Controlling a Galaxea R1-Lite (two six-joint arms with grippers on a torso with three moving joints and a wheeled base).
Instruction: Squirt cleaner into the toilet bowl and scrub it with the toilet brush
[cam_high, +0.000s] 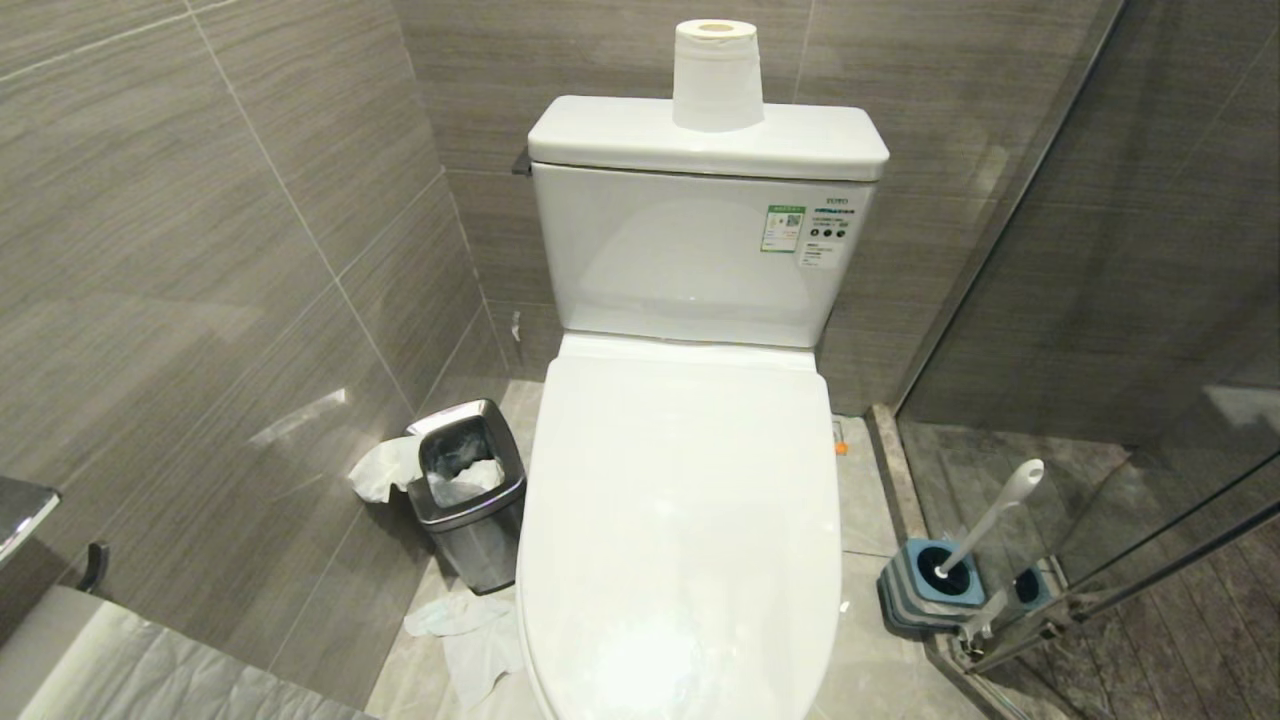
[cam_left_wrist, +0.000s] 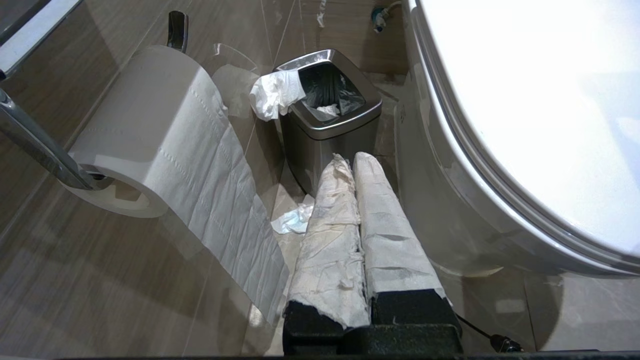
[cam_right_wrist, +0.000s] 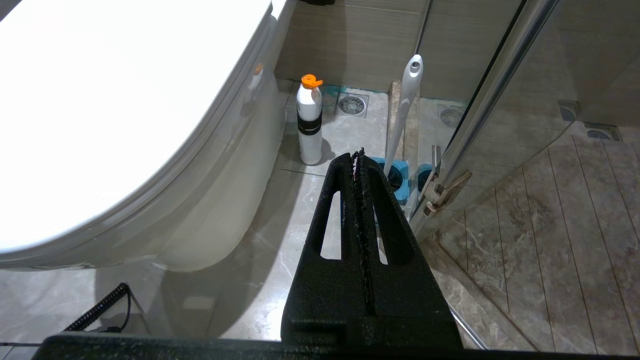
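The toilet bowl (cam_high: 680, 520) stands in the middle with its white lid down, so its inside is hidden and no cleaner liquid shows. The toilet brush (cam_high: 990, 520) stands upright in its blue holder (cam_high: 930, 585) on the floor to the toilet's right, by the glass. My left gripper (cam_left_wrist: 349, 157), its fingers wrapped in white paper, hangs shut and empty beside the bowl's left flank (cam_left_wrist: 435, 210). My right gripper (cam_right_wrist: 358, 152) is black, shut and empty, and hangs by the bowl's right flank (cam_right_wrist: 215, 210), short of the brush handle (cam_right_wrist: 407, 100). Neither arm shows in the head view.
A white bottle with an orange cap (cam_right_wrist: 309, 120) stands on the floor between toilet and brush. A steel waste bin (cam_high: 468, 500) with tissue sits left of the toilet, with loose tissue (cam_high: 470, 640) on the floor. A paper roll (cam_left_wrist: 145, 140) hangs on the left wall. A glass shower door (cam_right_wrist: 490, 100) bounds the right.
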